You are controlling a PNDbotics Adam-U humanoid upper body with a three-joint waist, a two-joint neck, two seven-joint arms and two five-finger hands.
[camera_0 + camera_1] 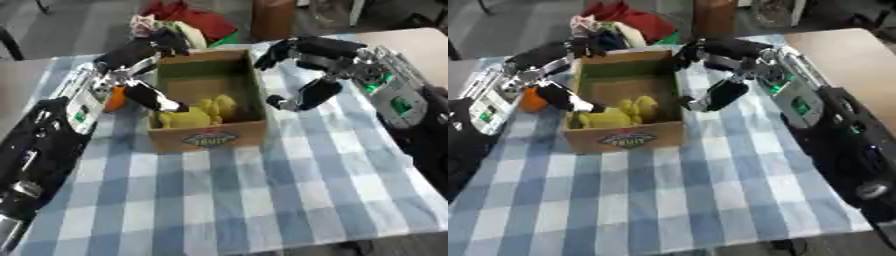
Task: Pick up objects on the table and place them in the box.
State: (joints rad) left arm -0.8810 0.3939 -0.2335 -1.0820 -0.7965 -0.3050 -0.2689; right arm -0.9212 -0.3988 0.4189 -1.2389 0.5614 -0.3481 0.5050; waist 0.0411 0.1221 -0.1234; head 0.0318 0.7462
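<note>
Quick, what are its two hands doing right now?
Left hand: open, fingers at the cardboard box's left wall, holding nothing.
Right hand: open, beside the box, holding nothing.

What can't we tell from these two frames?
- Yellow things in the box: blurred in both views, kind and count unclear.
- Orange thing: mostly hidden behind the left arm in the left eye view, blurred in the right.
- Left hand: whether it touches the yellow things, blurred.
- Right hand: whether it touches the box wall, unclear.
</note>
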